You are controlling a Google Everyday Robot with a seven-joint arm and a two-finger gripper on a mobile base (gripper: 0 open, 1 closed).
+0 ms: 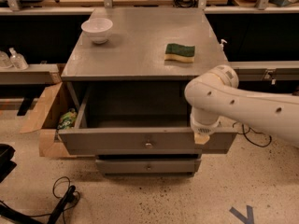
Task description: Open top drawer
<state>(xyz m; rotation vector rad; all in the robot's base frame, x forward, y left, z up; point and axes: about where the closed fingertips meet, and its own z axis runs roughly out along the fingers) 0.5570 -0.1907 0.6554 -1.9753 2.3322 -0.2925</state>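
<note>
The top drawer (117,142) of the grey cabinet stands pulled well out, its plain grey inside showing. Its flat front has a small round metallic knob (148,145) at centre. My white arm reaches in from the right. My gripper (202,137) hangs at the drawer front's top edge, right of the knob, with only its yellowish tip showing below the wrist.
On the cabinet top (140,55) stand a white bowl (97,29) at back left and a green-and-yellow sponge (180,52) at right. A narrower drawer (147,166) sits below. An open cardboard box (46,120) is at the left, cables (63,202) lie on the floor.
</note>
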